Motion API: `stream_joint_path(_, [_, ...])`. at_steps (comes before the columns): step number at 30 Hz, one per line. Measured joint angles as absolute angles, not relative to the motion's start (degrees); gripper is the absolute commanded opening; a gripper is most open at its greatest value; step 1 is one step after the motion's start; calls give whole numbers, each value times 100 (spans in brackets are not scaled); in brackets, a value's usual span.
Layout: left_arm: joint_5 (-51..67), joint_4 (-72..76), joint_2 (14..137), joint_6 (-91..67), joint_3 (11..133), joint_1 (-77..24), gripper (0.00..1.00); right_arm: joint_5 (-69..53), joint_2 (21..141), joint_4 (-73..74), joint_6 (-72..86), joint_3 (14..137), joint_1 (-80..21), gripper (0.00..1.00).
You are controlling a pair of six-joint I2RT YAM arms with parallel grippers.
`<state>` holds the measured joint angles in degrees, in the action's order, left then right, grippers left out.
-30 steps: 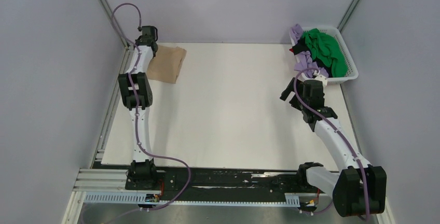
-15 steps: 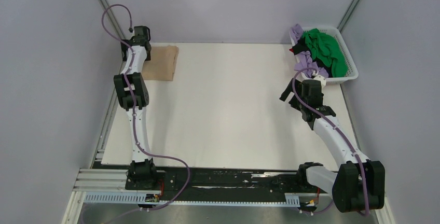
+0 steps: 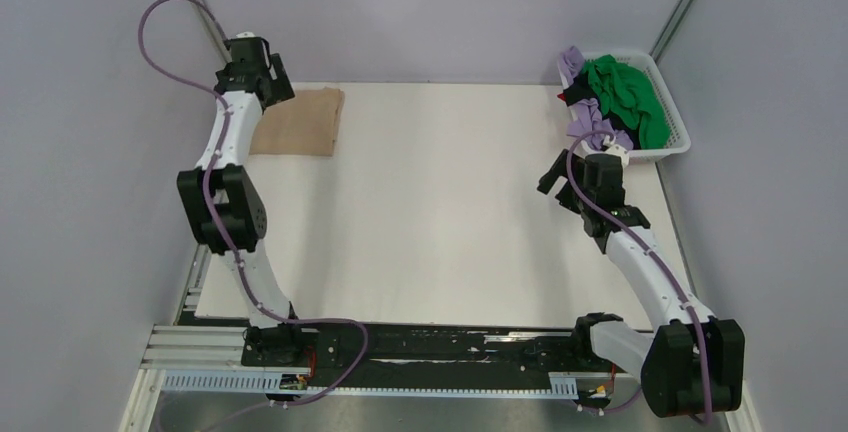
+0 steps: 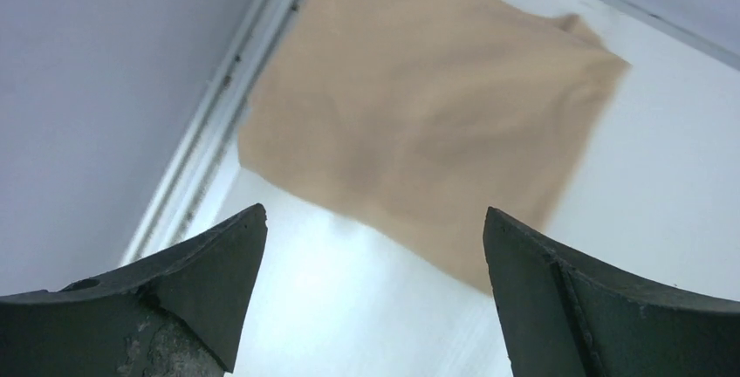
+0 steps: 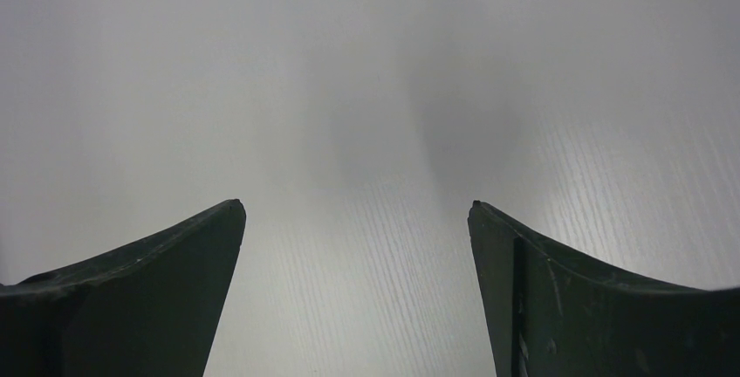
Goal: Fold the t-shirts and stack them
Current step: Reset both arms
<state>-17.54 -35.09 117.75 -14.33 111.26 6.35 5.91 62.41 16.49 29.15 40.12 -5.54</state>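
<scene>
Left wrist view shows the left pincer (image 4: 375, 220) spread wide and empty above the tan t-shirt (image 4: 419, 115), which lies folded flat at the far left corner of the tabletop (image 3: 450, 202). The right pincer (image 5: 356, 211), also parted and holding nothing, hovers near the basket (image 3: 668, 155), where the green t-shirt (image 3: 625, 97), lilac t-shirt (image 3: 583, 124) and black t-shirt (image 3: 622, 140) lie crumpled. By my judgement one is done and three are left to fold and stack.

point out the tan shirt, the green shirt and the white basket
tan t-shirt (image 3: 298, 122): top external view, middle of the folded cloth
green t-shirt (image 3: 625, 94): top external view, middle of the bunched cloth
white basket (image 3: 665, 155): top external view, its near lattice wall
</scene>
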Motion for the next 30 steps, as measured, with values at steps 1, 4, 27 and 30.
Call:
stream_joint_path(1, [-1579, -3251, 11273, -1566, 10597, 589, 100, 567, 6213, 1651, 2958, 4012, -552, 100])
stream_joint_path(4, [-1031, -2650, 9918, -1940, 9054, 349, 100, 436, 6139, 1691, 3131, 4012, -543, 100])
stream_joint_path(27, [143, -1721, 5798, -2805, 3765, -1577, 100, -183, 5496, 1658, 3728, 3076, -530, 100])
stream_joint_path(30, [119, -1732, 5677, -2808, 3765, -1577, 100, -217, 5496, 1575, 3765, 3061, -530, 100])
